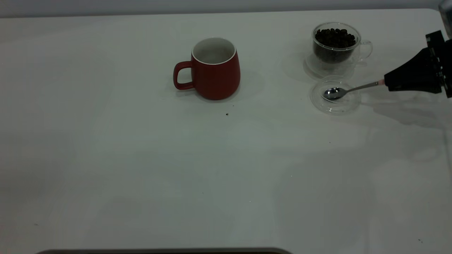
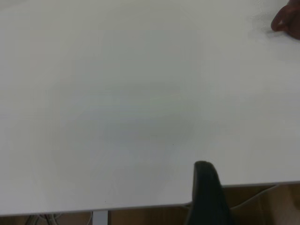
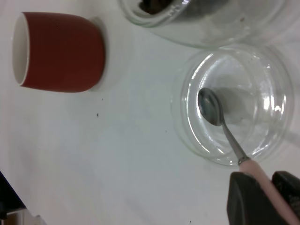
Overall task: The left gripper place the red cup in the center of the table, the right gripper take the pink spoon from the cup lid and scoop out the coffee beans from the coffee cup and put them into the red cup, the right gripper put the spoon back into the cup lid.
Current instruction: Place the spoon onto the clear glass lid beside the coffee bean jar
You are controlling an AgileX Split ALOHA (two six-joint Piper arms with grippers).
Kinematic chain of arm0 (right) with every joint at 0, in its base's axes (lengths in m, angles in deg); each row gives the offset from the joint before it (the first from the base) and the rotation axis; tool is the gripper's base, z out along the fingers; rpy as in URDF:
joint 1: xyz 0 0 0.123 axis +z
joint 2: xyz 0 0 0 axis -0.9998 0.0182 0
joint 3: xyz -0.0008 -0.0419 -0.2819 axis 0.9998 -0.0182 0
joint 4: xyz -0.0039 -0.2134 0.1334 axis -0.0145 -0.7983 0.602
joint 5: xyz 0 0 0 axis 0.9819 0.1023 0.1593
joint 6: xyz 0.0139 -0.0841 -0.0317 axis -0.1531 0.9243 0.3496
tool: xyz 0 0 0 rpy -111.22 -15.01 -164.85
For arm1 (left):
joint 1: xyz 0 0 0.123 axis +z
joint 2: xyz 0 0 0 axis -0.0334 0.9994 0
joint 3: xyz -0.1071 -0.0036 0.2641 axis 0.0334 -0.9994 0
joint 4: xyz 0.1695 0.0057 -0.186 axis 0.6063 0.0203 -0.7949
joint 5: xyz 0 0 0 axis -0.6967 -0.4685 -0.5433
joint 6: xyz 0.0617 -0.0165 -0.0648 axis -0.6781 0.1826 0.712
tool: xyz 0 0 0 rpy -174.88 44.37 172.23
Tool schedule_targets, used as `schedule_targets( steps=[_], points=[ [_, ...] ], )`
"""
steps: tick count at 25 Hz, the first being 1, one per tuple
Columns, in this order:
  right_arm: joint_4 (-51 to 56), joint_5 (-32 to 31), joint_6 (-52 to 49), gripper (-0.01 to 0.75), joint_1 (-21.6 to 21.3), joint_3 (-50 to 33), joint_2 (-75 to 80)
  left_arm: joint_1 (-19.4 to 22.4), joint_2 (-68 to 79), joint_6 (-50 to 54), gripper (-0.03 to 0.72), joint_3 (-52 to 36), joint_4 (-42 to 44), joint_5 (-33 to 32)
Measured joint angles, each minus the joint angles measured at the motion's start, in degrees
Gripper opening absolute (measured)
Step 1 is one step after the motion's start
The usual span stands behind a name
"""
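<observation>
The red cup (image 1: 215,76) stands upright near the middle of the table (image 1: 141,158), handle toward the left; it also shows in the right wrist view (image 3: 65,51) and at the edge of the left wrist view (image 2: 288,21). The coffee cup (image 1: 335,44), full of coffee beans (image 1: 334,37), stands at the back right. The cup lid (image 1: 349,106) lies just in front of it. The pink spoon (image 1: 335,93) has its bowl resting in the lid. My right gripper (image 1: 388,82) is shut on the spoon's pink handle (image 3: 255,168). One finger (image 2: 206,187) of my left gripper shows over the table's edge.
A few dark specks lie on the table, one just in front of the red cup (image 1: 226,114). The table's right back corner is rounded, close behind the right arm. A dark strip runs along the near edge (image 1: 162,251).
</observation>
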Motion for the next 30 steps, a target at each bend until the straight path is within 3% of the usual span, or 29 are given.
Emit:
schedule_targets(
  steps=[8,10,17,20,24,30],
  points=[
    [1.9,-0.1,0.0,0.143,0.0,0.4,2.0,0.0,0.0,0.0,0.538,0.0,0.0,0.0],
    [1.7,-0.1,0.2,0.209,0.0,0.4,2.1,0.0,0.0,0.0,0.538,0.0,0.0,0.0],
    [2.8,0.0,1.5,0.556,0.0,0.5,2.2,0.0,0.0,0.0,0.538,0.0,0.0,0.0],
    [3.4,0.1,2.9,0.633,0.3,0.5,2.2,0.0,0.0,0.0,0.538,0.0,0.0,0.0],
    [4.7,2.9,5.8,0.641,1.9,0.5,2.2,0.0,0.0,0.1,0.538,0.0,0.0,0.0],
    [11.5,13.4,11.3,0.596,2.9,0.5,2.2,0.0,0.0,0.1,0.538,0.0,0.0,0.0]
  ],
)
